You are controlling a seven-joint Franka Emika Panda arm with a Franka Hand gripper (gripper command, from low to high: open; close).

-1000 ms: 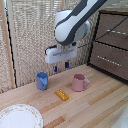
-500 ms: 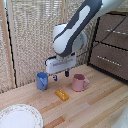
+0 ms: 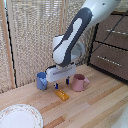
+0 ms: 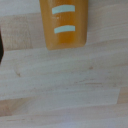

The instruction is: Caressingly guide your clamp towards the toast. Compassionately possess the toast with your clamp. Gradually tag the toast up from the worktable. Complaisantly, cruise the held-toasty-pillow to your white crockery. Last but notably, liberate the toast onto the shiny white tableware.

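Toast [image 3: 62, 94] flat on surface [image 3: 95, 107], frame centre, between blue cup [image 3: 42, 80] and pink mug [image 3: 78, 82]. Pincer [image 3: 62, 83] just above, apparently spread, holding nothing. Best lowered slowly, straddling narrow sides. Plate [image 3: 20, 118] lower left.

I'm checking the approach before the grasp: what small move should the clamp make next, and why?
Probably a short, slow descent. The clamp hangs just above the toast, which lies flat on the worktable and is untouched; the wrist view shows the toast close below.
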